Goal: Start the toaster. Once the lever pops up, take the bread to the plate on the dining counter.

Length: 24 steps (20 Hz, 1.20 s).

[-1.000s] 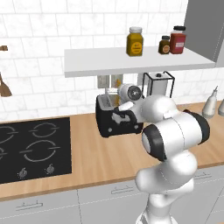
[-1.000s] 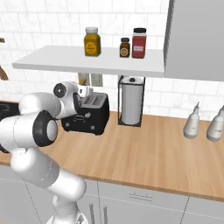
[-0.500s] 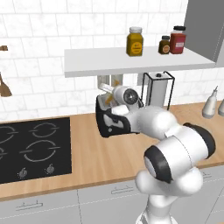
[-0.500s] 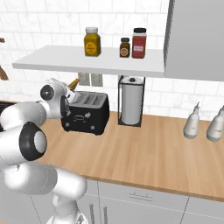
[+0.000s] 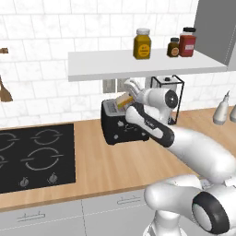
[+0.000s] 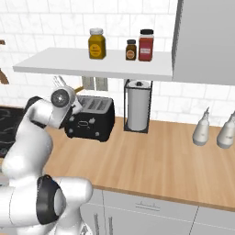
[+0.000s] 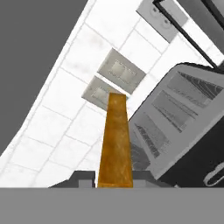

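The black toaster [image 5: 123, 123] [image 6: 91, 120] [image 7: 183, 118] stands on the wall counter under the shelf, small light controls on its front. My gripper [image 5: 125, 97] [image 6: 73, 87] [image 7: 114, 177] hovers just above the toaster's top at its left end, shut on the bread [image 5: 123, 100] [image 6: 78, 87] [image 7: 114, 140]. The golden-brown slice is clear of the slots and appears edge-on in the hand view, with the empty slots beside it. The plate and the dining counter are out of view.
A paper towel roll [image 6: 137, 111] in a black wire holder stands right of the toaster. The shelf [image 5: 138, 64] just overhead carries jars [image 6: 96, 43]. A black hob [image 5: 32, 154] lies to the left, two pale bottles [image 6: 202, 128] to the right. Wall sockets [image 7: 120, 72] sit behind.
The bread has come up out of the toaster in my gripper. The arm's elbow has swung out low and to the right in the left base view; the hand stays above the toaster.
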Available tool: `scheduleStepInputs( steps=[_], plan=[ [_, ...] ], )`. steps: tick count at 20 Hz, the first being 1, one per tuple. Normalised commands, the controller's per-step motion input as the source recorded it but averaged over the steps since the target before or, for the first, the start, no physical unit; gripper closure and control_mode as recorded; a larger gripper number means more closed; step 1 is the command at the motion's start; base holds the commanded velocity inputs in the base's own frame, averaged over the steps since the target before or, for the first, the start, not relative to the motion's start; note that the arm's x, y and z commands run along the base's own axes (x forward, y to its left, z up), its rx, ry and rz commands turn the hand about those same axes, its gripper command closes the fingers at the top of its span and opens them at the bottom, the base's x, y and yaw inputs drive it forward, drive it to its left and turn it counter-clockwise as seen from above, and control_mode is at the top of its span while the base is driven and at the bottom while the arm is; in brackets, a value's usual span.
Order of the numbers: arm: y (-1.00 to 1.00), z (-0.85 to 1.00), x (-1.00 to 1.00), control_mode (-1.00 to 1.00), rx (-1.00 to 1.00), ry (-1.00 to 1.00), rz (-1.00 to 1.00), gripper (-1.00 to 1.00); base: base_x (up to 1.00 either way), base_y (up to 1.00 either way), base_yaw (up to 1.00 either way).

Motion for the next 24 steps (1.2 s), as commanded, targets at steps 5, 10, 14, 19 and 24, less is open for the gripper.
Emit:
scheduleStepInputs(
  steps=[5,10,14,19,24],
  plan=[
    [-0.49,0.36,-1.00,-1.00,0.47,0.14,0.00,1.00,0.00,0.00,0.00],
    [-0.34,0.60,-1.00,-1.00,0.36,0.13,0.00,1.00,0.00,0.00,0.00],
    [-0.10,0.34,-1.00,-1.00,0.05,0.22,0.02,1.00,0.00,0.00,0.00],
    [-0.11,0.01,-0.89,-1.00,-0.09,0.14,0.04,1.00,0.00,0.00,0.00],
    [-0.12,0.00,-0.84,-1.00,-0.22,0.00,0.02,1.00,0.00,0.00,0.00]
  ],
)
